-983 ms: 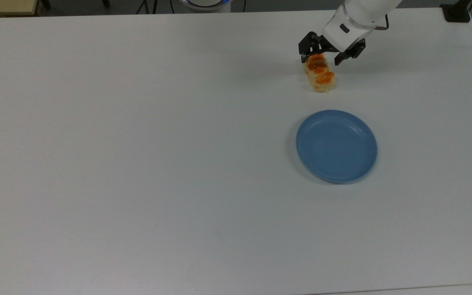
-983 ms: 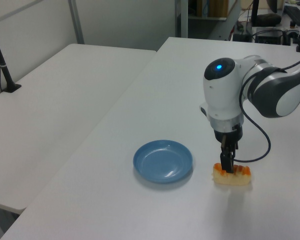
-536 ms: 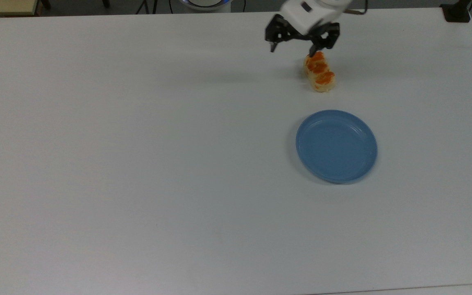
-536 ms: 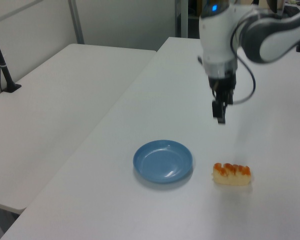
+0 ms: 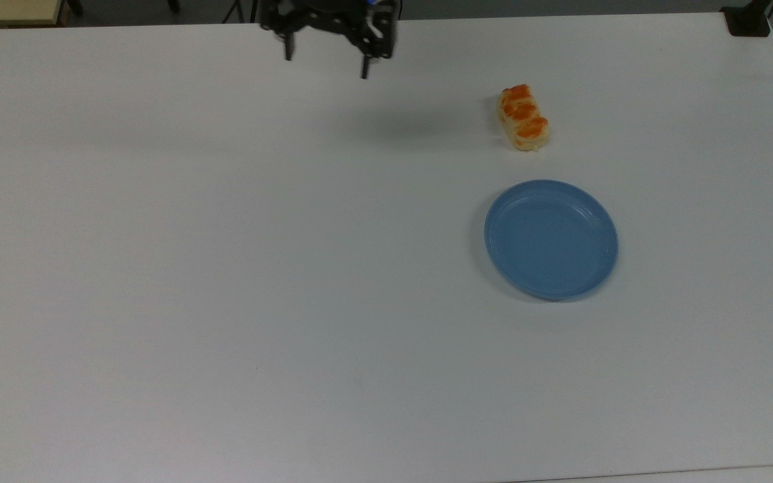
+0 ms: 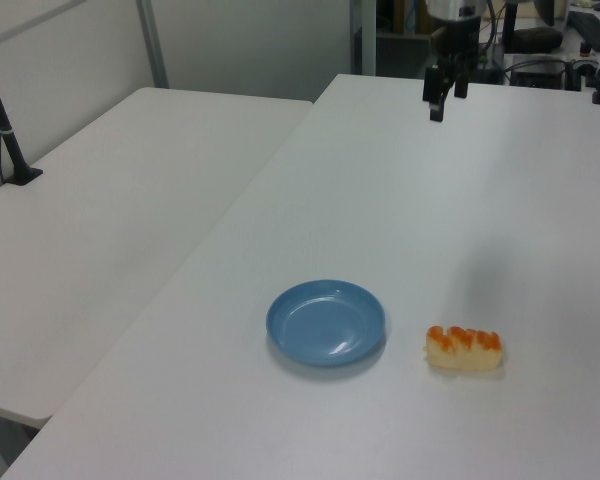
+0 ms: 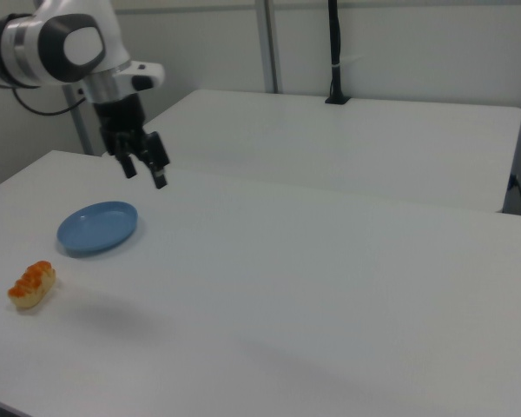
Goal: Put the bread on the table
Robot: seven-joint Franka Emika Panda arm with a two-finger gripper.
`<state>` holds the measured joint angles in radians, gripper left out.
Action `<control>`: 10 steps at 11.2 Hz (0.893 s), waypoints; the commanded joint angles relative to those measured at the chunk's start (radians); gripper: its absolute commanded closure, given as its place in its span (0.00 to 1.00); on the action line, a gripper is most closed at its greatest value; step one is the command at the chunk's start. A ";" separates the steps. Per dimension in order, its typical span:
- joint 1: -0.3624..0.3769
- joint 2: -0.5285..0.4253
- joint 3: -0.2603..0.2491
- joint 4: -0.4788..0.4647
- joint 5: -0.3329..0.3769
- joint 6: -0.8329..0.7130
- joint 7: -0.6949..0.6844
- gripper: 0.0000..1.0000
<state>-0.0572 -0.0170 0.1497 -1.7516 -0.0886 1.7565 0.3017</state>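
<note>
Bread [image 5: 524, 117]: lying on the counter [image 5: 225, 268], just beside the blue plate [image 5: 551, 239].
My hand [image 5: 327, 62]: fingers spread, empty, raised well apart from it.

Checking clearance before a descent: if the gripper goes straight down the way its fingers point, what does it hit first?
Probably bare table. The open gripper hangs well apart from the bread and blue plate.
</note>
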 commanded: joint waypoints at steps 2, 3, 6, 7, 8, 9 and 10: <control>-0.021 -0.073 -0.166 0.048 0.064 -0.012 -0.302 0.00; -0.070 -0.072 -0.173 0.079 0.076 -0.020 -0.352 0.00; -0.144 -0.055 -0.160 0.203 0.096 -0.159 -0.351 0.00; -0.142 -0.040 -0.157 0.216 0.099 -0.198 -0.349 0.00; -0.142 -0.025 -0.138 0.216 0.098 -0.193 -0.334 0.00; -0.142 -0.005 -0.127 0.219 0.096 -0.189 -0.300 0.00; -0.138 0.018 -0.130 0.234 0.095 -0.172 -0.289 0.00</control>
<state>-0.1993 -0.0675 0.0080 -1.5694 -0.0064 1.5895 -0.0262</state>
